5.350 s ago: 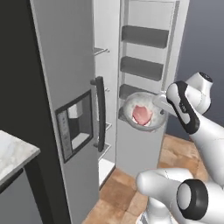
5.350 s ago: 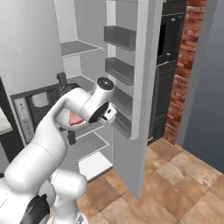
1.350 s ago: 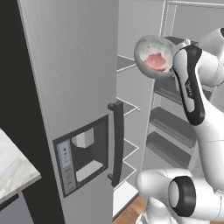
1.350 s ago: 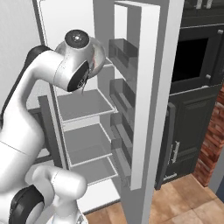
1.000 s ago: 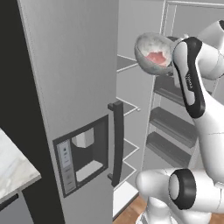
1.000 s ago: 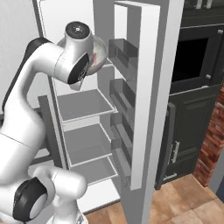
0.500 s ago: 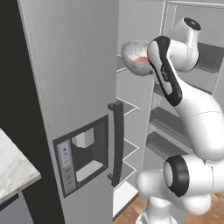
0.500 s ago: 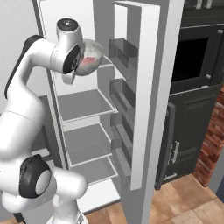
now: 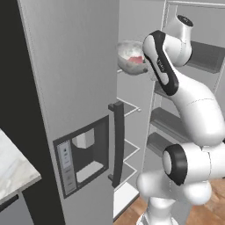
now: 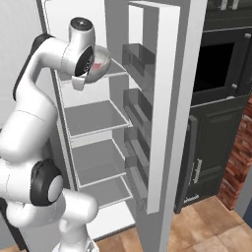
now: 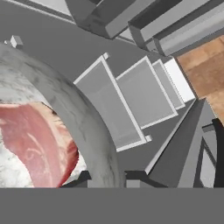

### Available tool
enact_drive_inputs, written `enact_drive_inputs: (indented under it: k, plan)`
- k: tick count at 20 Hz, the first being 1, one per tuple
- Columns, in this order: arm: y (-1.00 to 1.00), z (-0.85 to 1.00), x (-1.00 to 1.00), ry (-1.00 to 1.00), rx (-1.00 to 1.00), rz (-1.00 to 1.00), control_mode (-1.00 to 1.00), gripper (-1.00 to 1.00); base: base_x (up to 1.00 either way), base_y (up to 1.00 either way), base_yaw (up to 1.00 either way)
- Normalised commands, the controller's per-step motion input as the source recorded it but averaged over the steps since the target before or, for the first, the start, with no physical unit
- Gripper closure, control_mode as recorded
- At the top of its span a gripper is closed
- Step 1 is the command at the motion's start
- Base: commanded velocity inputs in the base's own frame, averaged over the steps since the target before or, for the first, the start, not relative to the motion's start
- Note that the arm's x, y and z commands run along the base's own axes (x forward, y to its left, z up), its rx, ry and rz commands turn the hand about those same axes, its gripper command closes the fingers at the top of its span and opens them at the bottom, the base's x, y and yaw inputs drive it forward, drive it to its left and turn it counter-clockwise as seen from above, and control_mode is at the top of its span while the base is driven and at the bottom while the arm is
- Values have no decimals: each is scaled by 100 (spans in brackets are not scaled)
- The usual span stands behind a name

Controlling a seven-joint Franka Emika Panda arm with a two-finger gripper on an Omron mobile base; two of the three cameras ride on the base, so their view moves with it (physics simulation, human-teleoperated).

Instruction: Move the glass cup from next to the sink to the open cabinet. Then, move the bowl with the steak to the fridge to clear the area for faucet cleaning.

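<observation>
Claw (image 11: 107, 177): pressed nearly together, pinching the rim of the bowl (image 9: 131, 57). In the hand view the two dark tips sit either side of the thick whitish rim at the bottom of the frame. Grip is on one edge only, so the bowl hangs off to one side of the wrist.

Bowl: held high, inside the open fridge (image 9: 74, 88), at the level of the upper shelf (image 10: 115, 69). Right base view puts it over or just at the front of that shelf; whether its base touches the shelf I cannot tell. Steak (image 9: 136, 59) lies inside, pink-red, against the near wall.

Risks, as judged from here:
- Edge pinch on a smooth opaque wall: any wrist roll could let the bowl pivot in the claw and tip the steak out.
- Release before the base is seated would drop the bowl onto the lower shelves (image 10: 93, 118).
- Arm is folded tight beside the fridge door; the elbow is near the closed dispenser-side door, and a swing on retreat could clip it.
- Setting down too near the shelf's front edge leaves the bowl overhanging.
</observation>
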Motion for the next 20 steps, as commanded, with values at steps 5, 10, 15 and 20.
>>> enact_drive_inputs:
  k: [5,10,15,20]
  plan:
    - [0,0,53,0,0,2,-100,100,0,0,0]
    - [1,0,65,0,0,0,-100,100,0,0,0]
    - [25,0,76,0,0,0,-100,100,0,0,0]
    - [39,-1,83,0,0,0,-100,100,0,0,0]
